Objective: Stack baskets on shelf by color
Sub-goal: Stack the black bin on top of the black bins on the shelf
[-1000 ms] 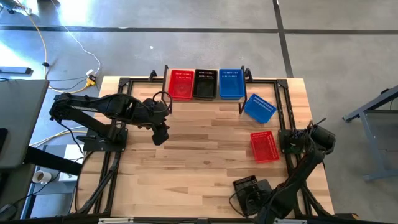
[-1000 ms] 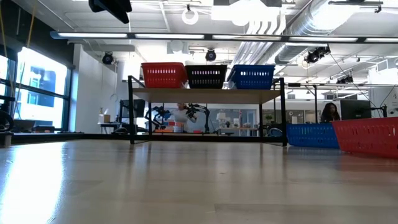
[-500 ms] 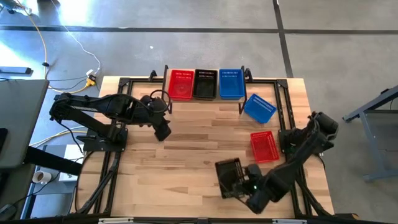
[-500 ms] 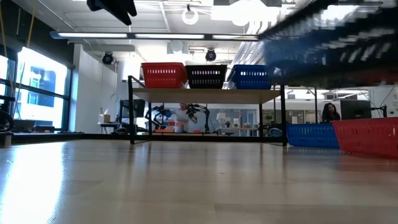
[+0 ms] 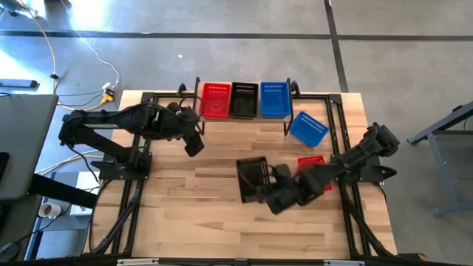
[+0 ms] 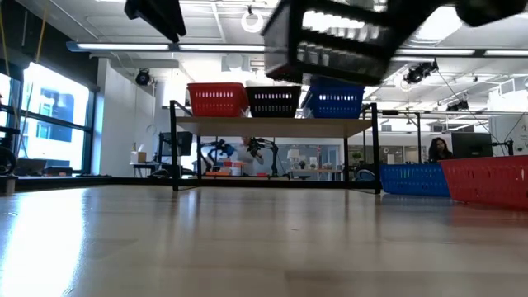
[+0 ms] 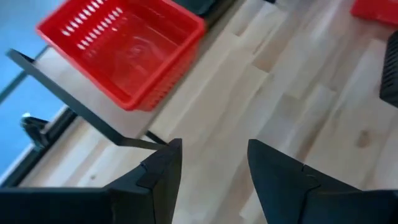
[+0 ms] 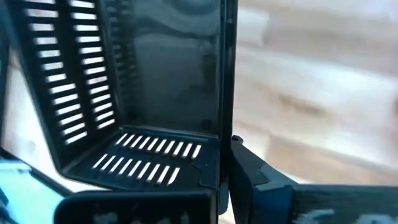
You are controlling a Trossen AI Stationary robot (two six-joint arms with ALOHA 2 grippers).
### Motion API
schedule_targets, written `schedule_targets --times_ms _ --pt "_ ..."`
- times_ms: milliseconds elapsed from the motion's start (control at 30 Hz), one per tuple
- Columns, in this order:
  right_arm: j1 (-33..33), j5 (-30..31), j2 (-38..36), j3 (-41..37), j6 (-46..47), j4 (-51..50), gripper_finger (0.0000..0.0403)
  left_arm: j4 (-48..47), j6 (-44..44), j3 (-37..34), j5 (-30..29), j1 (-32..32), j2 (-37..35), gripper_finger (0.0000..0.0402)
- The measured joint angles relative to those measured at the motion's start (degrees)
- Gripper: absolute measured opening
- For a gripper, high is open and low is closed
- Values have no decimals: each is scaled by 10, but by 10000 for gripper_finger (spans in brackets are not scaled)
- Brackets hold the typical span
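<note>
The right gripper point(image 5: 275, 193) carried a black basket point(image 5: 252, 179) mid-frame, clamped on its wall; next, the shelf's point(image 5: 194, 100) black stack. The left gripper point(image 7: 211, 168) hung open.

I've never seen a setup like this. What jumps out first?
The right gripper carries a black basket in the air over the middle of the table. Behind it, red, black and blue baskets line the shelf, and the left gripper hangs open near the red one.
</note>
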Motion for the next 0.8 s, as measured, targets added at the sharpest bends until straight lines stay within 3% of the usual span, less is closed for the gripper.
schedule_targets --times_ms 433,800 --pt "-150 35 0 86 -186 -1 0 0 101 0 1 122 0 172" --pt "-271 42 0 178 -334 -9 0 0 106 0 2 165 0 172"
